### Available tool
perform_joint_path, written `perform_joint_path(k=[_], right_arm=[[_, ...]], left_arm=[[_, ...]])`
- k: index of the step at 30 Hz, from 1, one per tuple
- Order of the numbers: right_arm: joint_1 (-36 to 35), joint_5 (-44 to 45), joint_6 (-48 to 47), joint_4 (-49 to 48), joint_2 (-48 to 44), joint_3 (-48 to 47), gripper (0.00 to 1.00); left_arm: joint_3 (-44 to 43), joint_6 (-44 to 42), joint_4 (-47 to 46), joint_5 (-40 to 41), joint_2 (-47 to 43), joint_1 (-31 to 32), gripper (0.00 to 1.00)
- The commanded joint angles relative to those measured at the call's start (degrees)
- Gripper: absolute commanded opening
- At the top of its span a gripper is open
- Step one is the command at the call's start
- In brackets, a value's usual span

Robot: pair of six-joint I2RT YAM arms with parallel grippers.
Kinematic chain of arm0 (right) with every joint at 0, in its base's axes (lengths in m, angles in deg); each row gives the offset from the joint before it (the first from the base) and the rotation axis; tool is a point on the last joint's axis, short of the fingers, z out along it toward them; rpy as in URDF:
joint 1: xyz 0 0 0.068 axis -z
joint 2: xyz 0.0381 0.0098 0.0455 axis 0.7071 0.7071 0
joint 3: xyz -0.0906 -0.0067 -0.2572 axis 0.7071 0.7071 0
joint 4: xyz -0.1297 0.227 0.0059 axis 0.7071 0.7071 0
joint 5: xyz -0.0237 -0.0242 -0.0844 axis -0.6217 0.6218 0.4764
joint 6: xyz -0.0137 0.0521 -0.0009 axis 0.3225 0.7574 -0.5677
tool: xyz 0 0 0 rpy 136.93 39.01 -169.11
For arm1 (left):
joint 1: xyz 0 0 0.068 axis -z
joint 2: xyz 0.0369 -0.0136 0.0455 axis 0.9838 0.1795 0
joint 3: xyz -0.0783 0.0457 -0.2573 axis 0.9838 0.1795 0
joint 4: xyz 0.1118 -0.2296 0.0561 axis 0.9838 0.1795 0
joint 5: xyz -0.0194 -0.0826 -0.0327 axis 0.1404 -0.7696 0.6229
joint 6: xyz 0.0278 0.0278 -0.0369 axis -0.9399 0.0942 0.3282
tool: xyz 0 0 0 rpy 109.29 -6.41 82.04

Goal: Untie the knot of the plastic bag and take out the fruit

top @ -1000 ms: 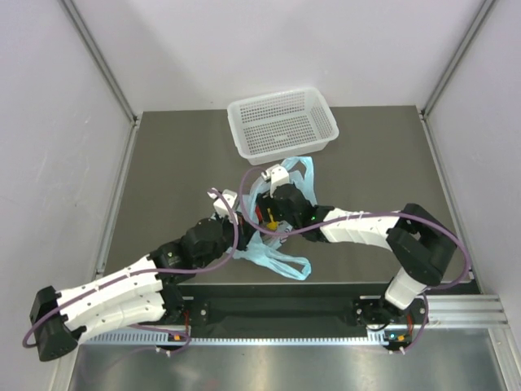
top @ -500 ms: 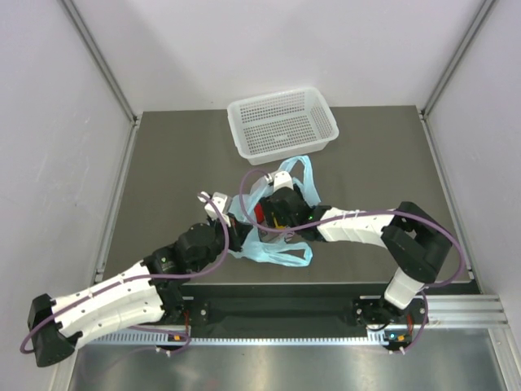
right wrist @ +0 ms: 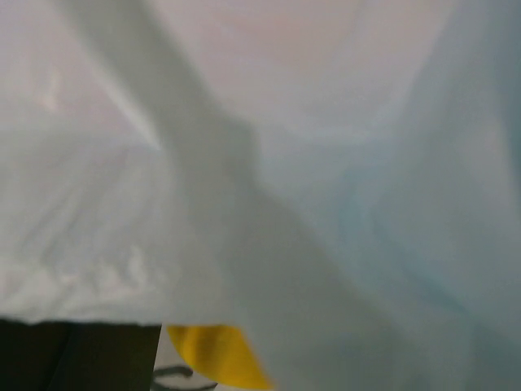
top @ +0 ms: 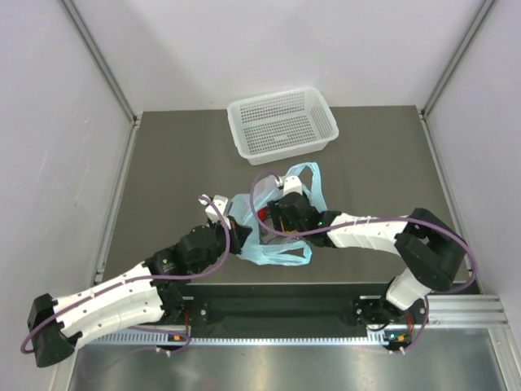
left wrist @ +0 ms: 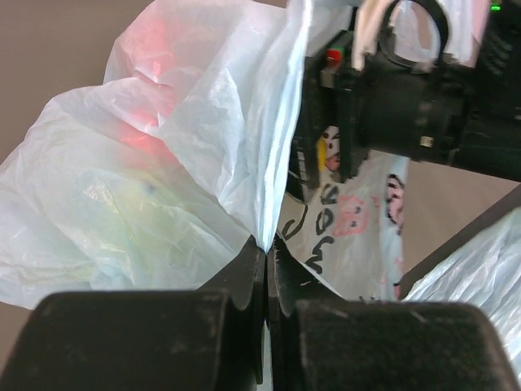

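Left tool (left wrist: pixel 266 251) pinches plastic bag (left wrist: pixel 163 171) at 8 o'clock; right tool (top: pixel 282 205) mostly open; hard pulling could tear film.

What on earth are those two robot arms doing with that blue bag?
They are working on a thin plastic bag lying on the table, to get the fruit out of it. The left gripper is pinched shut on a fold of the bag. The right gripper is pushed in among the plastic, its jaws mostly open. The fruit glows red through the film, so it is not out yet. A white basket stands beyond.
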Motion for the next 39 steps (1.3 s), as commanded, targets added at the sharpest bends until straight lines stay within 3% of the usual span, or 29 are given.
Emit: perform_joint_path(k=[1, 3, 8, 17, 20, 24, 27, 39], right_arm=[[-0.27, -3.18, 1.35, 7.39, -4.37, 3.32, 0.38], [0.07, -5.37, 1.61, 7.31, -9.03, 4.54, 0.31], [1.04, -11.09, 2.49, 5.9, -21.23, 7.01, 0.31], [4.99, -23.56, 4.86, 4.5, -32.84, 10.96, 0.32], [8.24, -32.16, 6.09, 0.47, -36.89, 13.85, 0.32], [13.25, -52.86, 8.38, -5.86, -40.07, 15.71, 0.32], [14.58, -62.65, 8.47, -7.28, -39.72, 15.1, 0.33], [14.76, -88.16, 13.48, -23.1, -39.81, 14.93, 0.35]], left_arm=[[0.71, 0.5, -2.91, 1.17, -0.53, -0.3, 0.0], [1.06, 0.41, -2.83, 1.25, -0.62, -0.39, 0.0], [2.12, 0.41, -5.11, 1.26, 0.17, -0.39, 0.0], [3.52, 1.29, -9.85, -0.32, 2.81, -0.39, 0.0], [3.0, 1.02, -10.82, -0.33, 4.48, -0.39, 0.0], [2.12, 0.76, -10.92, 1.16, 5.27, -0.39, 0.0], [1.59, 0.5, -11.09, 2.39, 5.54, -0.39, 0.0], [-4.47, -2.31, -14.34, 2.05, 10.81, -0.47, 0.0]])
